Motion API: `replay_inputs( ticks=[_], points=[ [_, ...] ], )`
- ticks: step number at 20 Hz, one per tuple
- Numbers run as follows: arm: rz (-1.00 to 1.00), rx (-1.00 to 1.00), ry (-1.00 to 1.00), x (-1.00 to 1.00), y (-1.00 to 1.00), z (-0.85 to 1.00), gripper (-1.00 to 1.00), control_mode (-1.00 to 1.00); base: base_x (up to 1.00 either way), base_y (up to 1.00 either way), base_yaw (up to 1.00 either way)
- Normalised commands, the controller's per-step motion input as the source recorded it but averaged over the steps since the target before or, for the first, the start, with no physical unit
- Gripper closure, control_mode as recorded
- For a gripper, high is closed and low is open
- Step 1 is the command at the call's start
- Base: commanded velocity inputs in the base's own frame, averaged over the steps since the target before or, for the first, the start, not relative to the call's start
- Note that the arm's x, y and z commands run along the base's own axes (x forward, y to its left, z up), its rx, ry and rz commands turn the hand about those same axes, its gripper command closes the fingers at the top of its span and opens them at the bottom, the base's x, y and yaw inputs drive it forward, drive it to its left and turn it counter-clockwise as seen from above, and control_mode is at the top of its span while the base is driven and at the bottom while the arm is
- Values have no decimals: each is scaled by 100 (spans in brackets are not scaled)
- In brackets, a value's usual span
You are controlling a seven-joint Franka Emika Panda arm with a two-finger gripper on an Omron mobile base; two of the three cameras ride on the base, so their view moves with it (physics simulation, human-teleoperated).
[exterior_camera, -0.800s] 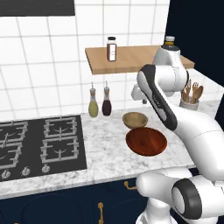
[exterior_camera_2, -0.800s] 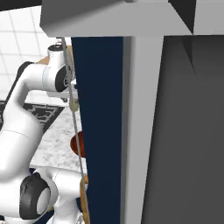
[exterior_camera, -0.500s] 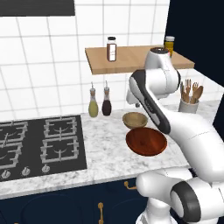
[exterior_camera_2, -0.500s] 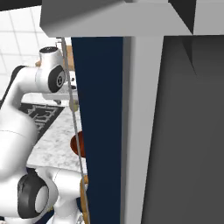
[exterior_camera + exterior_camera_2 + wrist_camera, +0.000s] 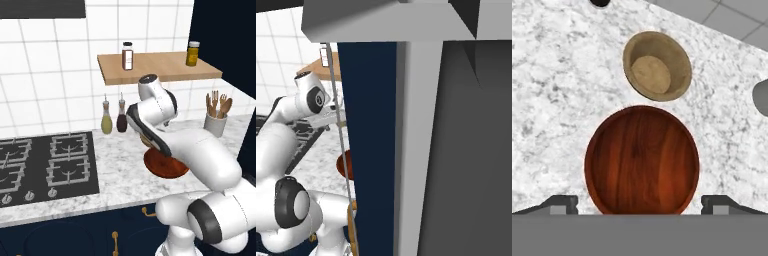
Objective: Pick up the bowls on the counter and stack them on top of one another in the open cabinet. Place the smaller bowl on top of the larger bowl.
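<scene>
Over the last 0.8 s the arm has swung leftward and forward across the left base view, so that its upper links now cover the spot where the tan bowl showed earlier; the bowls, the counter and the camera have not shifted.

The counter [image 5: 547,100] carries both bowls. The larger bowl [image 5: 642,160] lies directly under the hand camera, centred between the two fingertips [image 5: 559,202] and just ahead of them. The smaller bowl [image 5: 657,66] sits just beyond it along the gripper's viewing line, offset slightly to one side; the rims stand narrowly apart. Both bowls are round, so no long axis constrains the wrist angle. A descent from this pose would likely meet the larger bowl first.

The gripper [image 5: 640,205] is spread wide, its tips flanking the larger bowl with nothing between them.

View differences: the hand view gives both bowls whole. The left base view gives most of the larger bowl [image 5: 165,167] below the forearm. The right base view gives a sliver of the larger bowl [image 5: 344,165] beside the navy cabinet door [image 5: 368,150].
</scene>
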Motion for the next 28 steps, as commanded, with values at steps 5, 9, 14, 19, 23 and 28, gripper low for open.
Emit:
replay_inputs(
  ticks=[5,9,14,19,23,28],
  points=[
    [0,-14,3,43,-3,-53,-100,-100,0,0,0],
    [0,-14,2,46,1,-66,-100,-100,0,0,0],
    [0,-7,3,51,0,-58,-100,-100,0,0,0],
    [-1,0,0,50,0,-27,-100,-100,0,0,0],
    [-2,0,0,43,-4,-37,-100,-100,0,0,0],
    [-1,0,0,32,-6,-31,-100,-100,0,0,0]
  ],
)
